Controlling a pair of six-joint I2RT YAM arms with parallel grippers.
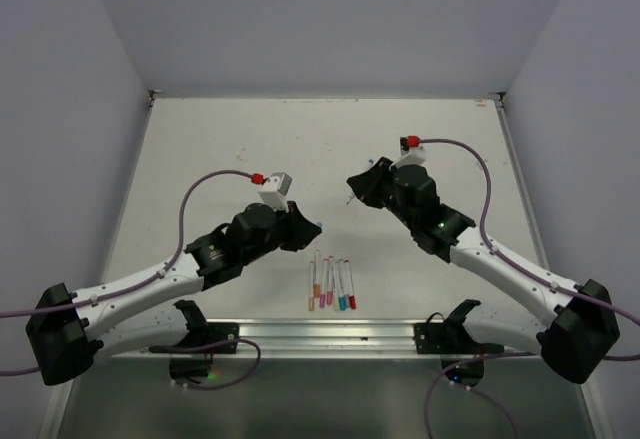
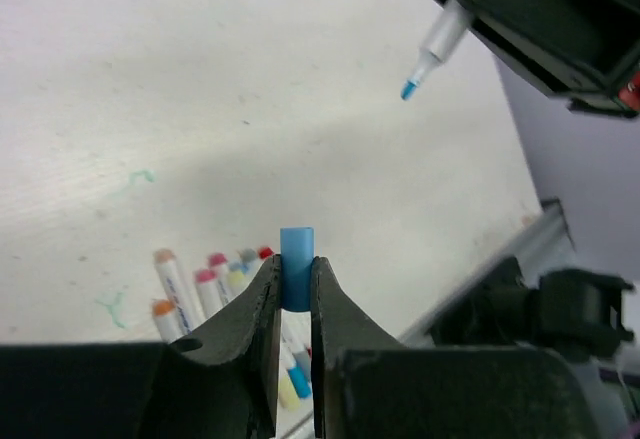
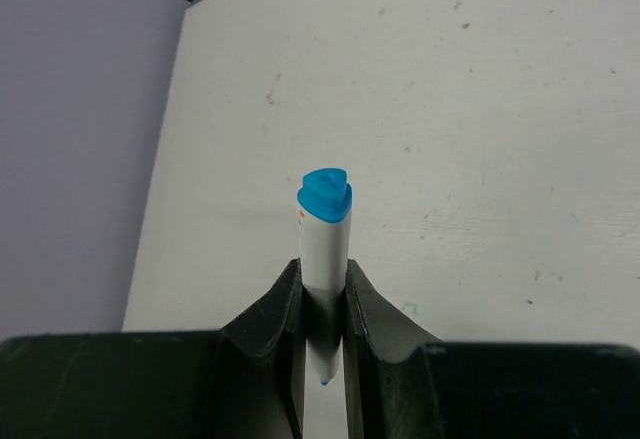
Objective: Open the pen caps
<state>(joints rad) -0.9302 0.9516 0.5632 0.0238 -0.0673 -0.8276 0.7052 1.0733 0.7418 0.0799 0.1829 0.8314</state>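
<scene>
Pinched in the left gripper's (image 2: pixel 296 279) clenched jaws, a blue cap (image 2: pixel 297 244) pokes out past the fingertips, free of its pen (image 3: pixel 325 244). The right gripper (image 3: pixel 323 271) grasps that pen mid-barrel with the tip bare, well apart from the cap. The other pens (image 1: pixel 331 284) lie in a row on the table (image 1: pixel 250 139), long axes near-to-far, closer to the left arm. They look capped, though they are too small to confirm.

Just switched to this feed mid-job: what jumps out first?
The left gripper, raised above the table, pinches a small blue cap between its fingertips. Opposite it, the right gripper grips a white pen with its blue tip bare. A row of capped pens lies on the table just behind the front rail.
</scene>
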